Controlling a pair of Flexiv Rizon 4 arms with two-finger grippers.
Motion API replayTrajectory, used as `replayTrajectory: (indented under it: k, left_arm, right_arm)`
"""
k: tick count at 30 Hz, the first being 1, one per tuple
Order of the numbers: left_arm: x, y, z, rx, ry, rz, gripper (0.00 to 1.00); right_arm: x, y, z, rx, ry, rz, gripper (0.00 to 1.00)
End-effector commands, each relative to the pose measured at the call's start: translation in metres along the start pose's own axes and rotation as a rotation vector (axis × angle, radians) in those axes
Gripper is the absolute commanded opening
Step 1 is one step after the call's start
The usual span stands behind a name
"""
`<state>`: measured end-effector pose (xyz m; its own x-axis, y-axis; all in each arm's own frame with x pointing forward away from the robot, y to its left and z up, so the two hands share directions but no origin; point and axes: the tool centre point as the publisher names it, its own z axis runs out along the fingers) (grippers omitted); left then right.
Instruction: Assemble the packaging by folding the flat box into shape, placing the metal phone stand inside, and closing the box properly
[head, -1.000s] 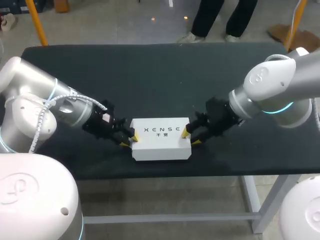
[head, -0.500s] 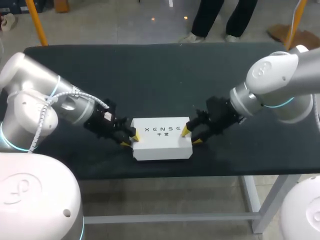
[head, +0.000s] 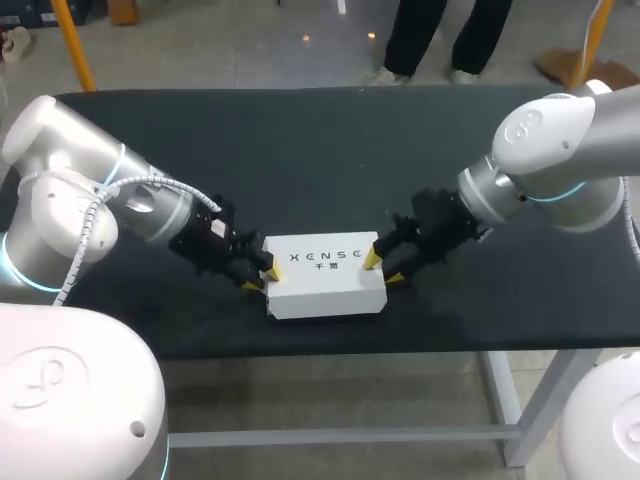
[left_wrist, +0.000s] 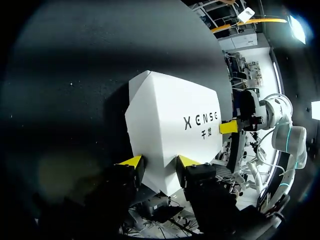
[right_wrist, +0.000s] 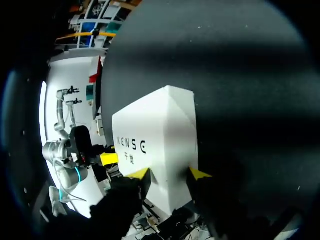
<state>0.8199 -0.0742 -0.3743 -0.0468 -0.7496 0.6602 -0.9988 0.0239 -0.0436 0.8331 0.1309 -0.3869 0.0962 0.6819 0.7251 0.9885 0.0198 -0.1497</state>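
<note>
The white box (head: 322, 285) lies closed, printed face up, near the front edge of the black table (head: 320, 150). My left gripper (head: 260, 279) is at its left end, one yellow tip on the top face and one against the side. In the left wrist view the box (left_wrist: 170, 120) has its near end pinched between the fingers of the left gripper (left_wrist: 159, 161). My right gripper (head: 383, 268) holds the right end the same way. The right wrist view shows the box (right_wrist: 160, 135) held in the right gripper (right_wrist: 170, 174). No phone stand is visible.
The black table stretches bare behind and to both sides of the box. Its front edge (head: 330, 350) runs just below the box.
Both arms have shifted their upper links slightly, while the grippers stay at the box's ends. The box has barely moved.
</note>
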Motion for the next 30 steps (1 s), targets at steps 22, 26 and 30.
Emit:
replayTrajectory:
  k: [22, 26, 30]
  left_arm:
    - [0.0129, -0.0074, -0.0055, -0.068, -0.034, -0.059, 0.41]
    - [0.0133, -0.0093, -0.0061, -0.08, -0.039, -0.07, 0.42]
    - [0.0137, -0.0099, -0.0069, -0.087, -0.042, -0.075, 0.41]
  right_arm:
    - [0.0105, 0.0014, -0.0013, 0.013, -0.011, 0.036, 0.45]
    - [0.0112, 0.0012, -0.0024, 0.015, -0.016, 0.04, 0.45]
    - [0.012, 0.0016, -0.0033, 0.023, -0.02, 0.045, 0.45]
